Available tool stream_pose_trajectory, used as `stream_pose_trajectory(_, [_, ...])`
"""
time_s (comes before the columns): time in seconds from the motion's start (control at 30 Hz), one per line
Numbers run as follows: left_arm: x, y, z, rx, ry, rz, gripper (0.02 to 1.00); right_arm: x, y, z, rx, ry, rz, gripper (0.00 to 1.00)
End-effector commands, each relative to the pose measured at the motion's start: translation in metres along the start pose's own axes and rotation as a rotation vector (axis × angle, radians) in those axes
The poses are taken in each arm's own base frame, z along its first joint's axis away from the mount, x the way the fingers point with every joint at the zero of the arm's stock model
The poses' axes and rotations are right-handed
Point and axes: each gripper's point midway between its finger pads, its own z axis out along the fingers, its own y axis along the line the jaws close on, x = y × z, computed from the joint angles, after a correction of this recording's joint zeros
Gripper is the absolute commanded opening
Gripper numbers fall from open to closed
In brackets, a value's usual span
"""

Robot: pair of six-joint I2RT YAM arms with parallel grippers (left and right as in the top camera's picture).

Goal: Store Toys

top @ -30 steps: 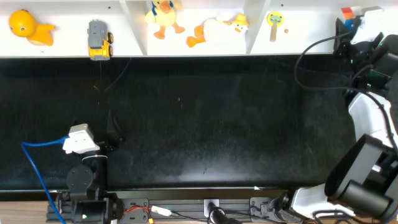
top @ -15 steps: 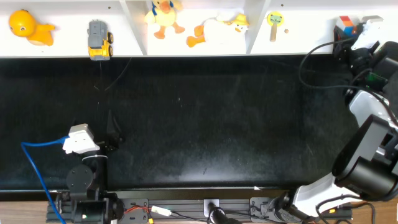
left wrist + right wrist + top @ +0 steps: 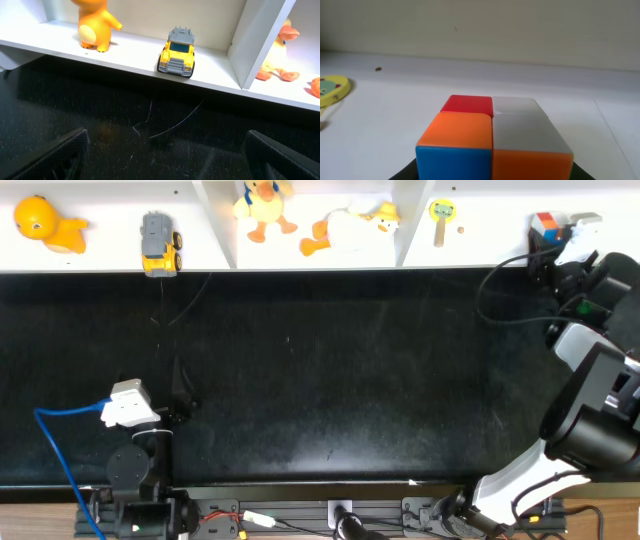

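Right wrist view: my right gripper (image 3: 492, 172) pinches the colour cube (image 3: 492, 135) in its jaws, right over the shelf's (image 3: 395, 100) right-end bay. My left gripper (image 3: 170, 155) sits well apart, jaws spread.

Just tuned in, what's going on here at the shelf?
The right arm's hand holds a multicoloured cube at the right-end compartment of the white shelf, near a yellow rattle. The left arm's hand is open and empty, well above the near-left of the table, facing a yellow truck. That truck, an orange dinosaur-like figure and two plush ducks already sit on the shelf.
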Motion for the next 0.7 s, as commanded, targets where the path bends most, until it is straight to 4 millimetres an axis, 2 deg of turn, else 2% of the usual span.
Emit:
stream_pose_trajectory(0.03, [0.000, 0.003, 0.000, -0.011, -0.008, -0.012, 0.998, 0.009, -0.001, 0.002, -0.015, -0.002, -0.006, 0.047])
stream_pose_trajectory(0.2, [0.000, 0.003, 0.000, -0.011, -0.008, -0.013, 0.998, 0.013, -0.001, 0.003, -0.016, 0.001, -0.003, 0.049])
stream_pose_trajectory(0.23, [0.000, 0.003, 0.000, -0.011, -0.008, -0.013, 0.998, 0.013, 0.000, 0.003, -0.018, 0.001, 0.003, 0.077])
stream_pose_trajectory(0.27, [0.000, 0.003, 0.000, -0.011, -0.008, -0.013, 0.998, 0.013, 0.000, 0.003, -0.018, 0.000, 0.016, 0.163])
stream_pose_trajectory(0.3, [0.000, 0.003, 0.000, -0.011, -0.008, -0.013, 0.998, 0.013, 0.000, 0.003, -0.017, 0.001, 0.032, 0.329])
stream_pose_trajectory(0.4, [0.000, 0.003, 0.000, -0.011, -0.008, -0.012, 0.998, 0.013, 0.000, 0.003, -0.019, 0.001, 0.068, 0.560])
stream_pose_trajectory(0.53, [0.000, 0.003, 0.000, -0.011, -0.008, -0.012, 0.996, 0.011, 0.000, 0.003, -0.019, -0.001, 0.088, 0.779])
stream_pose_trajectory(0.6, [0.000, 0.003, 0.000, -0.011, -0.008, -0.013, 0.998, 0.008, 0.000, 0.002, -0.018, -0.006, 0.097, 0.853])
stream_pose_trajectory(0.67, [0.000, 0.003, 0.000, -0.011, -0.008, -0.013, 0.998, 0.002, 0.000, 0.000, -0.017, -0.013, 0.096, 0.985])
stream_pose_trajectory(0.7, [0.000, 0.003, 0.000, -0.011, -0.008, -0.013, 0.998, -0.001, 0.000, -0.001, -0.016, -0.016, 0.093, 0.998])
